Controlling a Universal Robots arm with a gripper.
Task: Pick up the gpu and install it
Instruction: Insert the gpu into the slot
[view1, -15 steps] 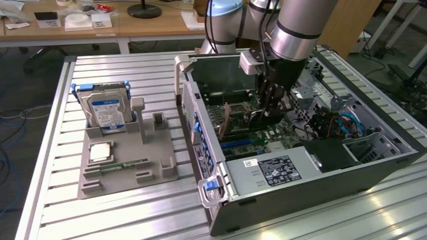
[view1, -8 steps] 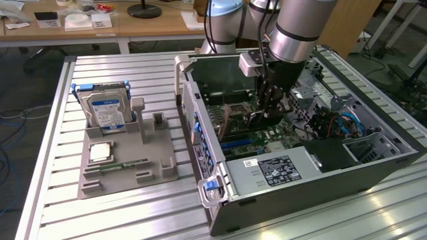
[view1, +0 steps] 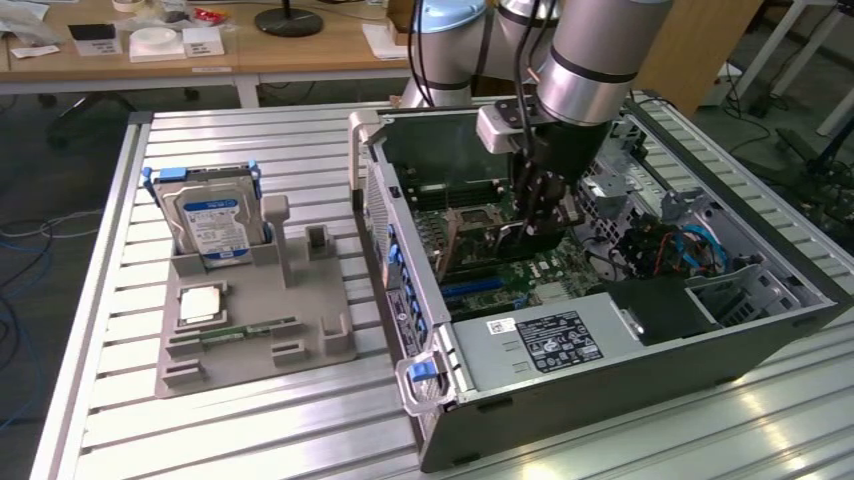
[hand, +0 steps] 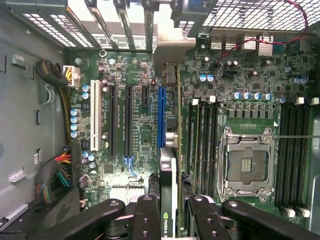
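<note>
Black gpu (hand: 167, 180): clenched edge-on in the gripper (hand: 173, 214).
Blue slot (hand: 161, 110): gpu lifted and aligned alongside; seating looks unfinished.

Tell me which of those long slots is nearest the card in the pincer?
The blue slot, right beside the gpu; the white slot and black slots sit farther off.

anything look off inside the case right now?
Nothing stands out. The gpu sits edge-on, clamped in the gripper, and runs parallel to the blue slot with no visible skew. The CPU socket is empty, and nothing in it looks damaged.
</note>
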